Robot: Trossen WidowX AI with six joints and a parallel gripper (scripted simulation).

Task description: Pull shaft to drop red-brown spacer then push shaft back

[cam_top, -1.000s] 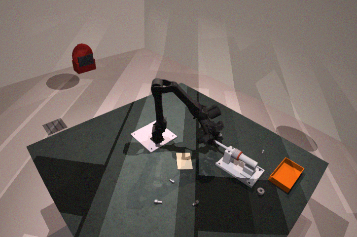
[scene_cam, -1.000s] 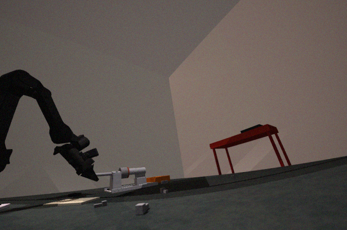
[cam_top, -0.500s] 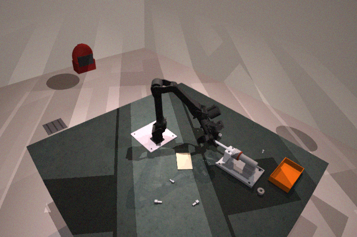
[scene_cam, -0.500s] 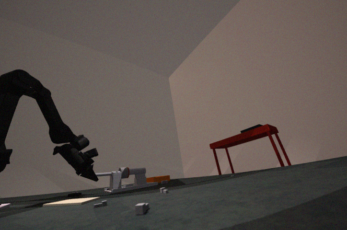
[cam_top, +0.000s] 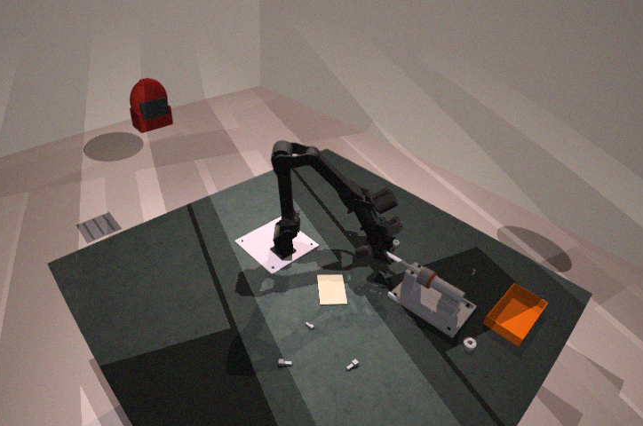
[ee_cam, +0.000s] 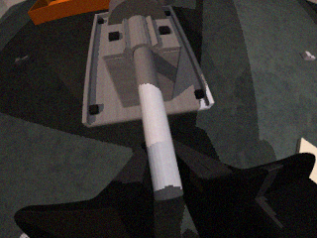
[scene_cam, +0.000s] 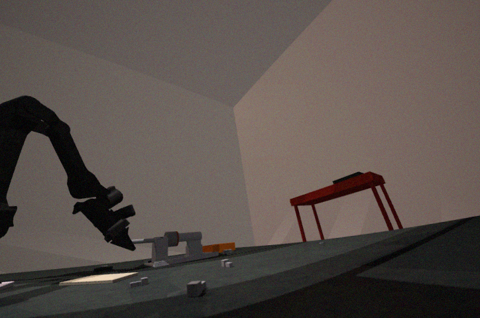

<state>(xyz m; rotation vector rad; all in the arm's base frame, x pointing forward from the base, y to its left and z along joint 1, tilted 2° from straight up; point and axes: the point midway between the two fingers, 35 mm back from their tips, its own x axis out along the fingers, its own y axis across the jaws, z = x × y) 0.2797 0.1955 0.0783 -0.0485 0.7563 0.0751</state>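
Note:
The pale shaft [cam_top: 395,257] [scene_cam: 144,240] [ee_cam: 155,114] runs through the near support [cam_top: 410,287] [scene_cam: 160,249] [ee_cam: 118,74] toward the housing block [cam_top: 448,289] [scene_cam: 191,236]. My gripper [cam_top: 384,255] [scene_cam: 132,243] [ee_cam: 158,146] is shut on the shaft near its free end. The red-brown spacer [cam_top: 428,282] [scene_cam: 178,238] is a thin ring, still up on the shaft line against the housing's near face. Thicker grey spacer material [cam_top: 423,275] [scene_cam: 170,238] sits between it and the support; single spacers there cannot be told apart. The shaft's far end is hidden.
The fixture's base plate [cam_top: 452,328] [ee_cam: 101,81] lies under the supports. An orange tray [cam_top: 502,332] [scene_cam: 225,247] [ee_cam: 54,15] stands beyond it. A loose pale ring [cam_top: 469,348] lies beside the base. Several small bolts [cam_top: 352,365] and a cream pad [cam_top: 331,289] [scene_cam: 97,279] lie on the table.

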